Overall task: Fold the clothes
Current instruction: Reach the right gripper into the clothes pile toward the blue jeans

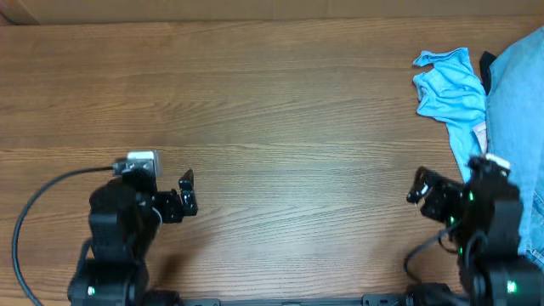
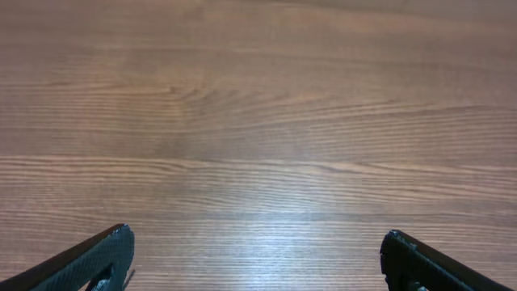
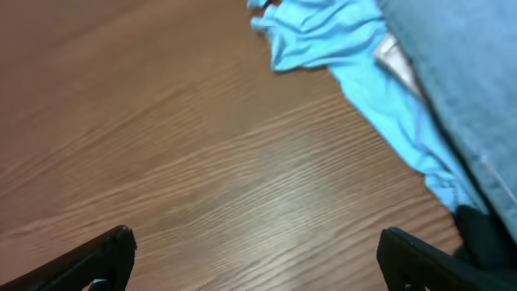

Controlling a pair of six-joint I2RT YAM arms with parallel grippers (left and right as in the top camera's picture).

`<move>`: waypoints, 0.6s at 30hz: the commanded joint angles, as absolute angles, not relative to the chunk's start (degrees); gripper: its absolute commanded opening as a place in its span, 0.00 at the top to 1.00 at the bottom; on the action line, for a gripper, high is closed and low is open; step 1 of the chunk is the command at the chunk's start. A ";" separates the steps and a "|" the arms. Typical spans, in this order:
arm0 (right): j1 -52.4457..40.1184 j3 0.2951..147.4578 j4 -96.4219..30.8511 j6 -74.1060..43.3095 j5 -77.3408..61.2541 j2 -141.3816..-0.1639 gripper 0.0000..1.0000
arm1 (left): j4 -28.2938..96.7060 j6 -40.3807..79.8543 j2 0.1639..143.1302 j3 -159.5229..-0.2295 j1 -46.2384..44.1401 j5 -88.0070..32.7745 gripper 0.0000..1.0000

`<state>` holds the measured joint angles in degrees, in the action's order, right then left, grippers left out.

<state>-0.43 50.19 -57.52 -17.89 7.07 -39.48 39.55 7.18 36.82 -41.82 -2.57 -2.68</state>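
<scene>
The light-wash denim jeans (image 1: 520,93) lie bunched at the table's far right edge, partly out of frame; in the right wrist view they fill the upper right corner (image 3: 468,73). My right gripper (image 1: 416,189) is open and empty, a little left of and below the jeans; its fingertips (image 3: 257,246) frame bare wood. My left gripper (image 1: 187,195) is open and empty at the lower left, far from the jeans; its wrist view (image 2: 257,246) holds only wood.
A smooth sky-blue T-shirt (image 1: 450,85) lies crumpled beside and partly under the jeans; it also shows in the right wrist view (image 3: 339,40). The wooden table (image 1: 280,110) spans the view. A black cable (image 1: 38,200) loops by the left arm.
</scene>
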 commanded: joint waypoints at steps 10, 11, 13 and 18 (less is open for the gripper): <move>15.79 55.88 -65.10 -34.46 14.31 -62.35 0.00 | 42.15 7.97 43.59 -46.63 -2.26 -4.58 0.00; 17.93 55.59 -65.10 -34.87 14.13 -64.18 0.00 | 42.15 7.99 43.59 -46.63 -2.26 -4.58 0.00; 22.35 55.46 -65.04 -34.76 13.93 -68.53 0.00 | 42.13 7.99 43.59 -46.63 -2.26 -4.58 0.00; 29.06 55.46 -61.71 -34.09 14.37 -76.84 0.00 | 41.95 7.97 43.59 -46.63 -2.26 -4.56 0.00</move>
<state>26.20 55.48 -63.31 -33.04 13.06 -73.65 42.15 7.20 43.79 -45.15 -2.57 -3.95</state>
